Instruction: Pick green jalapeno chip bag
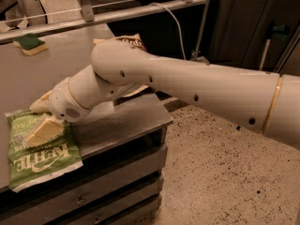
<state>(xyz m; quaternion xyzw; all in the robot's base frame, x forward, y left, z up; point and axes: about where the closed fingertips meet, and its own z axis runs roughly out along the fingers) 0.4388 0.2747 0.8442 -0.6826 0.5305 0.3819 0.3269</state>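
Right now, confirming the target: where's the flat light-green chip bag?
Camera view, lower left: the flat light-green chip bag lies on the grey table near its front edge, gripper over its far end.

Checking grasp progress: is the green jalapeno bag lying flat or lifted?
Flat: the bag lies on the table, label up; gripper over its upper end.

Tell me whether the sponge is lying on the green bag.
No: the sponge lies at the far edge of the table, well apart from the green bag, whose top end the gripper is over.
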